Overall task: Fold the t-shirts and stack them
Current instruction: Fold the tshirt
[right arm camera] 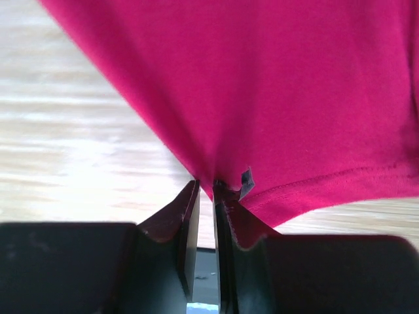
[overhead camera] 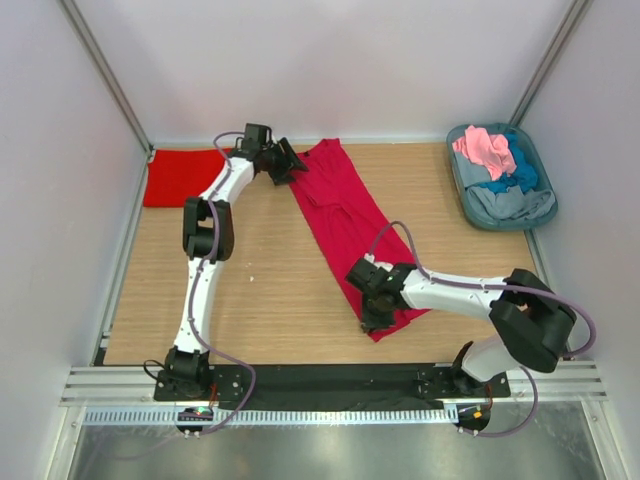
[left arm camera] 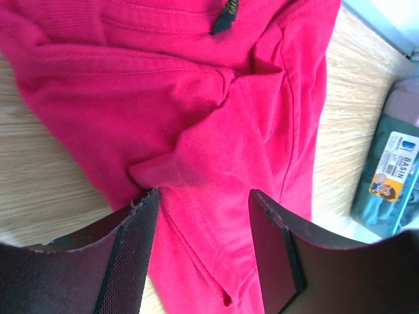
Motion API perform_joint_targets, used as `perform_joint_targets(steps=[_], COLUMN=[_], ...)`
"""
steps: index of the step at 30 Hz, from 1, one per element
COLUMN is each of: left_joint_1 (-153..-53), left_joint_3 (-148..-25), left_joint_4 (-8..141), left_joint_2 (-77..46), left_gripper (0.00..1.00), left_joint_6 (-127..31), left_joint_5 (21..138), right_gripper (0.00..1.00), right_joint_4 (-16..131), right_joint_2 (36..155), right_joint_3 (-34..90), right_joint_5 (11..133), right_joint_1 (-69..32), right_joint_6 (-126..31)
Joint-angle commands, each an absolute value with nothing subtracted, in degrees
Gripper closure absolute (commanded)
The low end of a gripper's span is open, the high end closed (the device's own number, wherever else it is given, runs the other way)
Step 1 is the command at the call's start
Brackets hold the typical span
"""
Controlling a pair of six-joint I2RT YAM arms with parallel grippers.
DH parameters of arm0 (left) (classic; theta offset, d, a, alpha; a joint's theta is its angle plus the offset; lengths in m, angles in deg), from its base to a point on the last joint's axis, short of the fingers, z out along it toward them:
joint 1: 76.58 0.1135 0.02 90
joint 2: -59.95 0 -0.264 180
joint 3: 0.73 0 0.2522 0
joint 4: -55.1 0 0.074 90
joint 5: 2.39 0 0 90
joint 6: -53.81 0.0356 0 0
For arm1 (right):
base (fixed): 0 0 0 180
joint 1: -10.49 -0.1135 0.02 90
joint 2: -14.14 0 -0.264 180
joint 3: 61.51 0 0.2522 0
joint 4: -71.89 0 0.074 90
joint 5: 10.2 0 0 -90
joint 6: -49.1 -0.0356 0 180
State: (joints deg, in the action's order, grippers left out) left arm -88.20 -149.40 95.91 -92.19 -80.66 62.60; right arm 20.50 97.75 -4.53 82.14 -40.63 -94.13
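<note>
Right gripper (right arm camera: 206, 188) pinches crimson t-shirt (right arm camera: 281, 91) edge; left gripper (left arm camera: 204, 199) open over it.

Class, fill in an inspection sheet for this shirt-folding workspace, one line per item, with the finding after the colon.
Surface: wooden table.
Job's things: crimson t-shirt lies in a long diagonal strip; scarlet t-shirt folded at far left; pink t-shirt, blue t-shirt and grey t-shirt heaped in tub.
Clutter: only a tiny pale speck.
Grippers: left gripper open over the crimson t-shirt's far end; right gripper shut on its near hem.
Cables: right cable arcs above the shirt; left cable loops at the base.
Surroundings: white walls; metal rail.
</note>
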Motion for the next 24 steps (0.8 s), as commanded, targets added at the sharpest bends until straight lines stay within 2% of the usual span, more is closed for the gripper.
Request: perform_joint_targets(steps=[1,6,10,13,15,19,24], left_joint_1=[-86.2,-86.3,-85.5,-85.3,-85.4,-85.5,-88.9], left_joint_3=[-149.1,-139.7,-143.5,-140.9,-136.3,-122.4,-109.0], left_joint_4=[95.1,89.0,92.8,95.5,95.5,96.3,100.2], left_joint_2=[-94.6,-84.8,-83.1,-79.6,-76.0,-65.6,-55.7], left_gripper=[0.41,0.37,0.35,0.32,0.32,0.32,0.32], left_joint_6=[-80.3,-79.6,-79.6,-79.0,-78.3,-76.7,-75.7], left_joint_5=[62.7,63.1,61.7,61.5,62.9,65.1,64.1], right_gripper=[0.77,0.67,0.56,0.53,0.52,0.46,0.46], right_joint_4=[19.9,14.9,8.2,4.4,3.5,5.2,-0.3], right_joint_2=[100.2,99.7,100.1,101.3,101.4,99.4,100.4], right_joint_3=[-2.8,4.1,11.8,17.2,18.5,16.3,18.1], right_joint_5=[81.6,84.2,84.4,86.2,85.9,77.3,78.3], right_joint_1=[-44.6,-44.8,-44.7,-42.5,-37.8,-25.6,-14.3], right_joint_6=[-98.5,-97.6,-96.8,-92.7,-90.0,-84.8,-76.8])
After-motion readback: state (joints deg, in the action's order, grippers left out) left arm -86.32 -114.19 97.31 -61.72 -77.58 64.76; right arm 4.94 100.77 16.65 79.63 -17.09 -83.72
